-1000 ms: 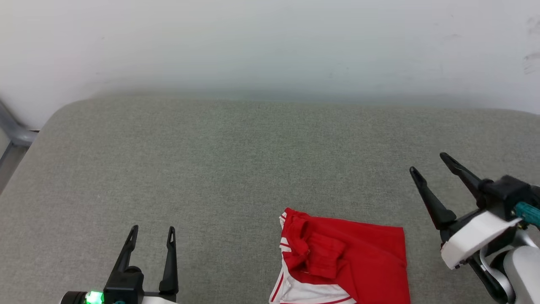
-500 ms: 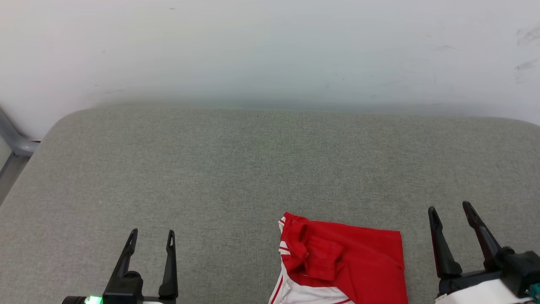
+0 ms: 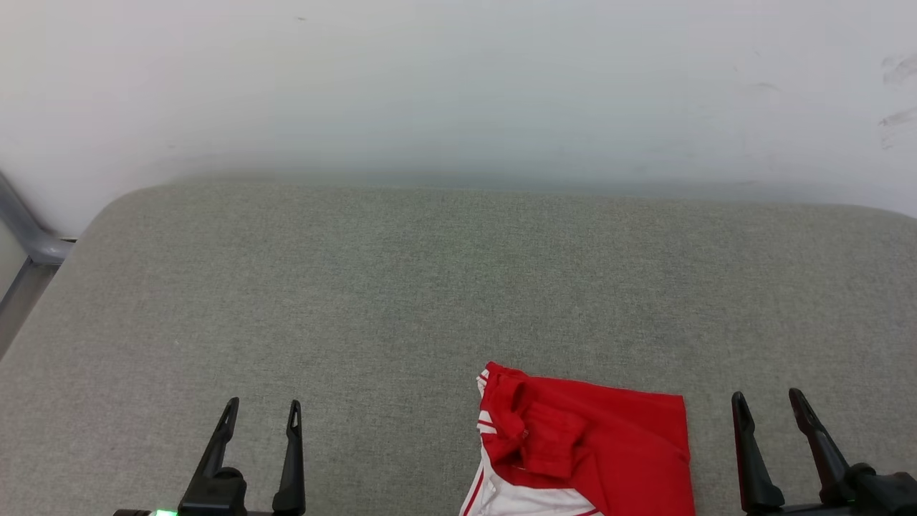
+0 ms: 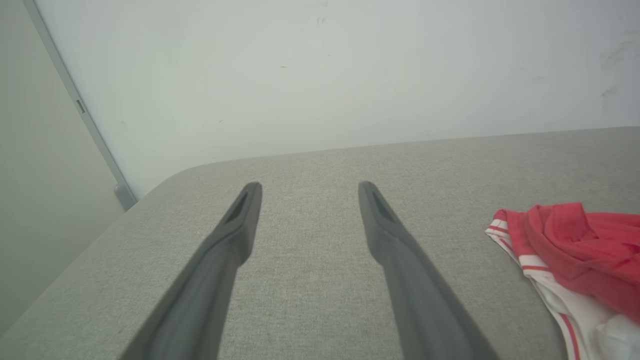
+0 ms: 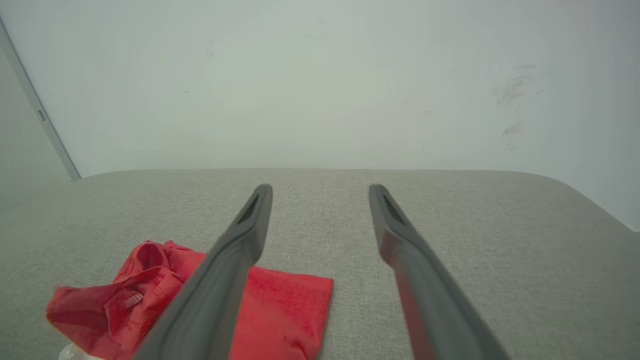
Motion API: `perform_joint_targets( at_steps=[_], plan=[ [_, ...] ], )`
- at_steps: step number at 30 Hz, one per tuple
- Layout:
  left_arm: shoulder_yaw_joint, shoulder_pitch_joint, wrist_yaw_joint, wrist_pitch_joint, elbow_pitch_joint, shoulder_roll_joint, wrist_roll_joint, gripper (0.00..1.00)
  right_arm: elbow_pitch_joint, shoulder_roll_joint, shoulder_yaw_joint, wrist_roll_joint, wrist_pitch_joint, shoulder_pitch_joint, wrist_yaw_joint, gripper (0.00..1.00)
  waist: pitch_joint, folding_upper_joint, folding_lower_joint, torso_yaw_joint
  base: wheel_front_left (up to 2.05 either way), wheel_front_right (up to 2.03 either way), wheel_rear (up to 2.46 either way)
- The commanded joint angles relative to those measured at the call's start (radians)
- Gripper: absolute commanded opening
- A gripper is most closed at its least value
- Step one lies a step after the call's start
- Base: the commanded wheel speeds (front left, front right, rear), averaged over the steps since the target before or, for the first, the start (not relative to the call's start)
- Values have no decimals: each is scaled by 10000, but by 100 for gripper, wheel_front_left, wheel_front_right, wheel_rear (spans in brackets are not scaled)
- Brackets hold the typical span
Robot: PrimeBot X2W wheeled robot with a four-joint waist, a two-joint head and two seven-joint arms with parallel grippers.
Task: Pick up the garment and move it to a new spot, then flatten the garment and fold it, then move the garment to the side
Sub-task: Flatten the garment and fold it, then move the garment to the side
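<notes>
1. Both pincers stand spread wide, with nothing between their tips. We count two, each two-pronged and dark: the left gripper [image 3: 262, 405] at 7 o'clock of the head view, and the right gripper [image 3: 767, 395] at 4 o'clock.
2. We see one white wall [image 3: 458, 86] across 12 o'clock, with faint grey scuffs [image 3: 895, 93] toward 2 o'clock.
3. One grey woven cushion [image 3: 401, 287] lies below the wall, rounded at its far corners.
4. One grey metal rail [image 3: 21, 236] stands at 9 o'clock, just beside the cushion's corner.
5. We count one garment [image 3: 602, 444], folded on the cushion at 5 o'clock. It lies between the grippers, nearer the right one and touching neither. It is red, with red-striped white cloth at its 7 o'clock edge.
6. One small pale label [image 5: 134, 300] sits on the bunched collar in the right wrist view. Its writing is too small for us to read.
</notes>
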Motion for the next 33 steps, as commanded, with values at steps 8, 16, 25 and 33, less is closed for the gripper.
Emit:
perform_joint_targets(
  at_steps=[8, 16, 25, 33],
  plan=[
    [4, 35, -13, -21, 69, 35, -34, 100, 117, 105, 4, -195, -59, 64, -8, 100, -5, 0, 1, 19, 0, 0, 0],
    [-55, -41, -37, -21, 75, -45, -51, 100, -186, -228, -184, -203, 163, -698, -10, 100, 83, 0, 1, 93, 0, 0, 0],
    [-50, -172, -61, -21, 87, -72, -41, 100, -938, -2113, 495, 909, 2894, -3055, -8, 100, 269, 0, 1, 109, 0, 0, 0],
    [-85, -315, -79, -21, 112, -120, -34, 100, -760, -3703, 2300, 2751, 7321, -4184, -8, 100, 435, 0, 1, 177, 0, 0, 0]
  ],
)
